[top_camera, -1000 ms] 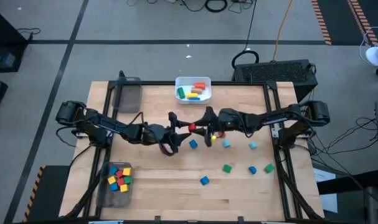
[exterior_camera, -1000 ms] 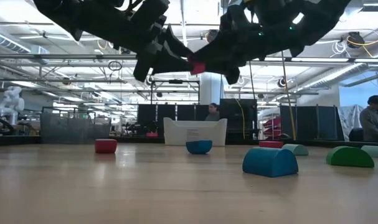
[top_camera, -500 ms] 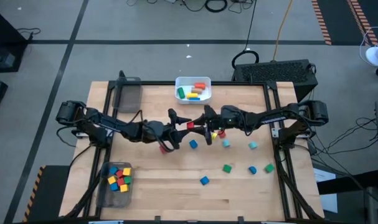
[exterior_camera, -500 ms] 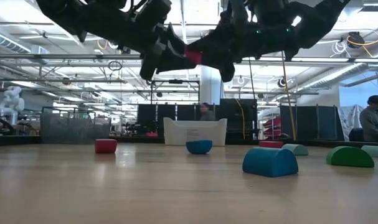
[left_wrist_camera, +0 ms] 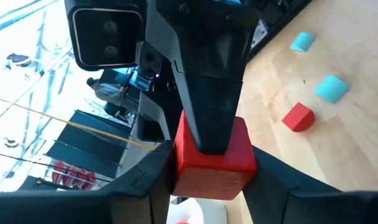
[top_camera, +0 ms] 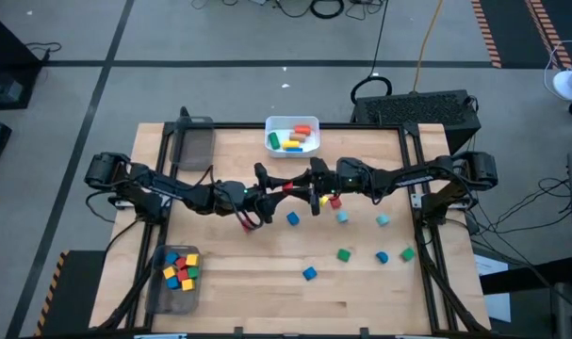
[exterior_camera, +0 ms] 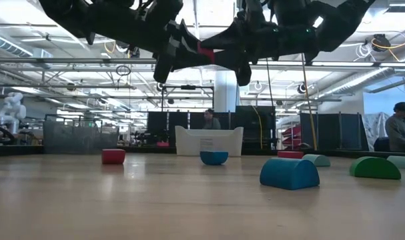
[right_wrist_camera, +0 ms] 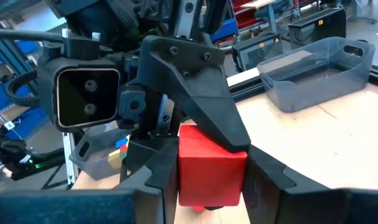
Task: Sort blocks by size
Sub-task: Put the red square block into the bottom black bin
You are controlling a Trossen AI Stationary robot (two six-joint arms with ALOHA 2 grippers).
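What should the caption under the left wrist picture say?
Mid-air handover: both sets of jaws clasp one red wooden cube above the wooden table, where a small red block and two light-blue blocks lie.

Red block (left_wrist_camera: 213, 158) (underside hidden by tools)

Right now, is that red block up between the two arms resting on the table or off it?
Off it. The red block hangs high above the table, pinched between both grippers.

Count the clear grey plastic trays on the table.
2. One grey tray sits at the table's top-left corner in the high view, left of the white bin. The other tray, at the bottom-left corner, holds small coloured cubes.
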